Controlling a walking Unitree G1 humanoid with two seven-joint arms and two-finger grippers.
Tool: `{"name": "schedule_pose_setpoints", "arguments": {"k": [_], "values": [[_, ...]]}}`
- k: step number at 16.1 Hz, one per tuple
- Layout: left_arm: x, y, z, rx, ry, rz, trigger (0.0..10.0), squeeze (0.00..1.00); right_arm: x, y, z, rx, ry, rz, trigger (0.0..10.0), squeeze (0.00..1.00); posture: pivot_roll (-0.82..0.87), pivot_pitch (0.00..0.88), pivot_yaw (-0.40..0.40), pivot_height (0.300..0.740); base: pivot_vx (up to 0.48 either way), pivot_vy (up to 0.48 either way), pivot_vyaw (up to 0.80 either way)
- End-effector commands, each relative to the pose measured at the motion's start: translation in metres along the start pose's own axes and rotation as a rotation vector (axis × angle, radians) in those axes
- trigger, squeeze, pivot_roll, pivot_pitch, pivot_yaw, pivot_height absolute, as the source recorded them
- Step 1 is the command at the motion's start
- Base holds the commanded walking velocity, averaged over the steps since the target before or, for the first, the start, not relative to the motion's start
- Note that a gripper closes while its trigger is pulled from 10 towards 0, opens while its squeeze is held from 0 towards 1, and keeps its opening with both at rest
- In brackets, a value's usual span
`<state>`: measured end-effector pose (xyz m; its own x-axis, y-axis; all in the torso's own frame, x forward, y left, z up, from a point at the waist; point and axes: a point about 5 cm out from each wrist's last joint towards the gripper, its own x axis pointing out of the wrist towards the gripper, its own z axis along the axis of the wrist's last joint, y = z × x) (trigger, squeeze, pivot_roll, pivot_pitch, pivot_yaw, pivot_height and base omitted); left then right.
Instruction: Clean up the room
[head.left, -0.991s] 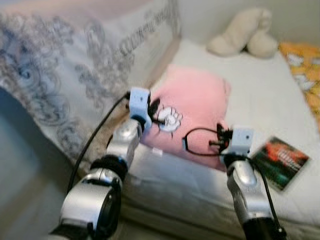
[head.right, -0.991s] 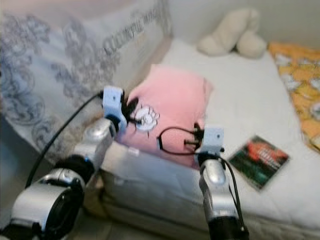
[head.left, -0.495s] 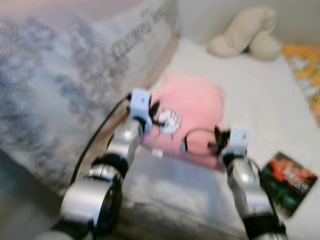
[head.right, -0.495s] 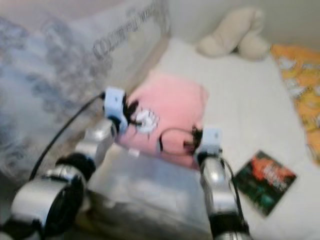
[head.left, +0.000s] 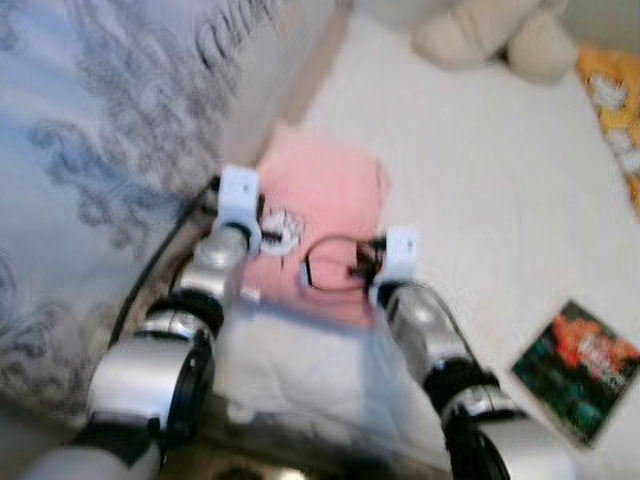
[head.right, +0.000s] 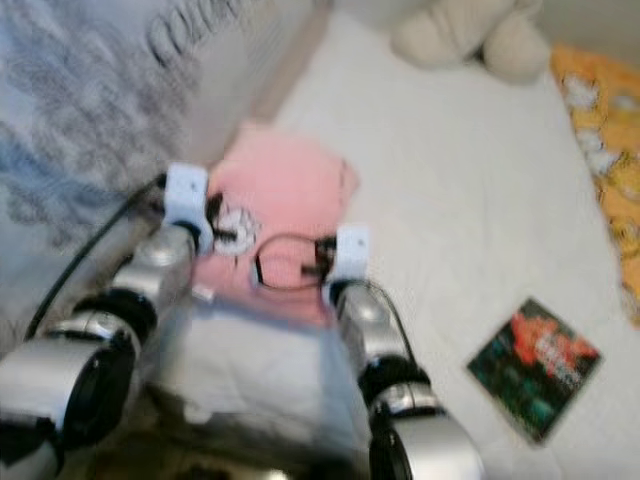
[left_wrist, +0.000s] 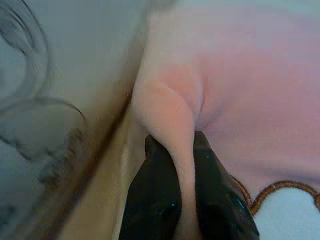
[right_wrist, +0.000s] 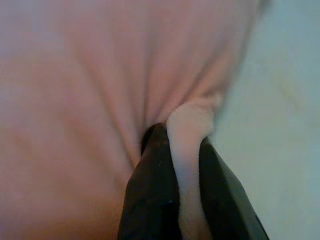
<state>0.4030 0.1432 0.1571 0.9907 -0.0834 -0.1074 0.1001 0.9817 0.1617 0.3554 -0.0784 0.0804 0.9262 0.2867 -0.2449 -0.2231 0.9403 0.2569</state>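
A pink pillow (head.left: 325, 195) with a white cartoon patch lies on the white bed (head.left: 480, 170), near the bed's left side. My left gripper (left_wrist: 175, 150) is shut on a pinched fold at the pillow's left corner. My right gripper (right_wrist: 180, 140) is shut on a fold of the pillow's right corner. In the eye views both wrists, the left wrist (head.left: 238, 200) and the right wrist (head.left: 395, 255), sit at the pillow's left and right side edges and hide the fingers.
A cream plush toy (head.left: 495, 35) lies at the head of the bed. A dark book with a red cover picture (head.left: 580, 368) rests on the sheet at the right. An orange patterned cloth (head.left: 615, 110) runs along the far right. A grey-patterned bedspread (head.left: 90, 180) hangs at the left.
The view has tilted down and closer over the bed. Both arms still grip the pillow, which sits a little further left and nearer relative to the plush toy.
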Motion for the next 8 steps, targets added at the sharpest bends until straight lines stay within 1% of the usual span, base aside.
{"name": "schedule_pose_setpoints", "arguments": {"k": [1,3,5,6,7,8], "values": [[-0.002,0.019,-0.001,0.036,0.000,0.069,10.0,0.00,-0.004,-0.001,-0.018,0.005,0.066,0.014,10.0,0.00,0.14,0.301,-0.111,0.740,0.000,0.000,0.00],[-0.001,0.026,0.006,0.032,-0.028,0.088,10.0,0.00,-0.005,-0.003,-0.020,-0.005,0.071,0.013,10.0,0.00,0.14,0.302,-0.113,0.740,0.000,0.000,0.00],[-0.003,0.042,0.013,0.054,-0.070,0.149,10.0,0.00,-0.003,0.001,-0.017,0.010,0.051,0.029,10.0,0.00,0.14,0.297,-0.115,0.740,0.000,0.000,0.00],[-0.003,0.044,0.015,0.056,-0.074,0.143,10.0,0.00,-0.003,0.002,-0.018,0.006,0.051,0.036,10.0,0.00,0.14,0.298,-0.117,0.740,0.000,0.000,0.00],[-0.002,0.040,0.014,0.059,-0.074,0.115,10.0,0.00,-0.004,-0.001,-0.020,-0.009,0.055,0.028,10.0,0.55,0.14,0.300,-0.120,0.740,0.000,0.000,0.00],[-0.002,0.038,0.013,0.056,-0.067,0.111,10.0,0.86,-0.006,-0.005,-0.022,-0.026,0.065,0.020,10.0,1.00,0.14,0.300,-0.121,0.740,0.000,0.000,0.00]]}}
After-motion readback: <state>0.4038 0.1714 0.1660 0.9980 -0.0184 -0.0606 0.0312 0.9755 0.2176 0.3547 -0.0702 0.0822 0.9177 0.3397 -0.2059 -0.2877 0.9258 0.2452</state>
